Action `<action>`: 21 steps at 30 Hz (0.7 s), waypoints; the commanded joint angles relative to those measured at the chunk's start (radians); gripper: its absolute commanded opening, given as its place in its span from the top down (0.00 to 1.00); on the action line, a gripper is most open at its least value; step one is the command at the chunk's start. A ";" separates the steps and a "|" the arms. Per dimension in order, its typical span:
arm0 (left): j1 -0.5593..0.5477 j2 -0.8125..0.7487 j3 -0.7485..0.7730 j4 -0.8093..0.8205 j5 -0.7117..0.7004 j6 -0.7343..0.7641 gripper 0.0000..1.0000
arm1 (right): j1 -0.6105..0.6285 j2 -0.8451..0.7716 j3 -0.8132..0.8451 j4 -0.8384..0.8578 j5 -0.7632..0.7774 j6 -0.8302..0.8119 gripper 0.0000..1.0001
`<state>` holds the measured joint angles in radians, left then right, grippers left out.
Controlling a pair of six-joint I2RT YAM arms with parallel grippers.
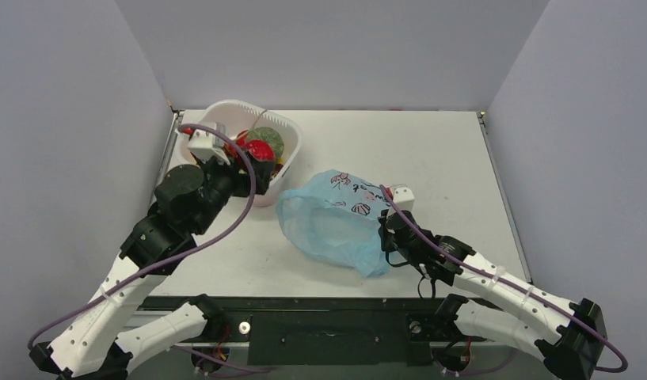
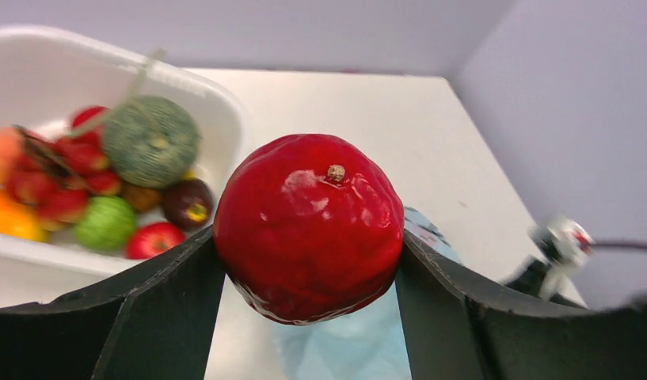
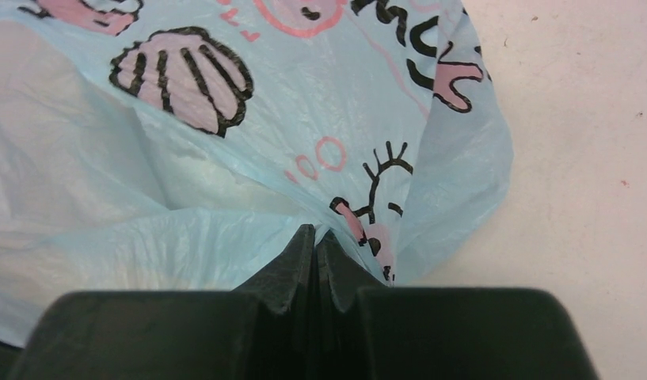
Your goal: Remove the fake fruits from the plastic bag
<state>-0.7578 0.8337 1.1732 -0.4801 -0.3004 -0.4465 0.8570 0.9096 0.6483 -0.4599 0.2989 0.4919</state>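
Now my left jaws are clenched on the red apple (image 2: 308, 218), one finger pressed against each flank, its stem dimple facing the wrist camera. In the overhead view the apple (image 1: 259, 149) hangs at the upper left of the frame, over the near side of the white tub (image 1: 292, 127). The tub (image 2: 185, 79) already holds a pile: the ribbed green gourd (image 2: 150, 141), red-orange balls (image 2: 74, 162) and several smaller pieces.

My right jaws are pinched shut on a fold of the plastic bag (image 3: 225, 158), with the film gathered right at their tips. The bag (image 1: 332, 226) lies slumped on the counter (image 1: 431, 150) at the middle of the overhead frame, just right of the tub. I see no coloured shape through the film, so I judge the bag to be nearly or wholly emptied, though I cannot be sure.

The step in hand, as I read it, is setting this apple down in the tub. To do it well I should carry it further in over the pile, away from the wall, and come down low before I let go. A glossy round fruit dropped from height would bounce off the gourd and roll out. I should part the fingers slowly and evenly so neither side flicks it. Meanwhile the right side should hold the film as it is, so the bag does not drag toward the tub.
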 commanded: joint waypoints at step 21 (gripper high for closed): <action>0.559 0.697 0.154 0.007 0.062 0.270 0.89 | -0.009 0.052 -0.027 0.060 -0.036 -0.009 1.00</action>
<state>-0.1921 1.5177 1.2900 -0.4953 -0.3550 -0.1459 0.8513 0.9482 0.6044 -0.4297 0.2710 0.4892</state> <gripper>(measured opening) 0.675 0.002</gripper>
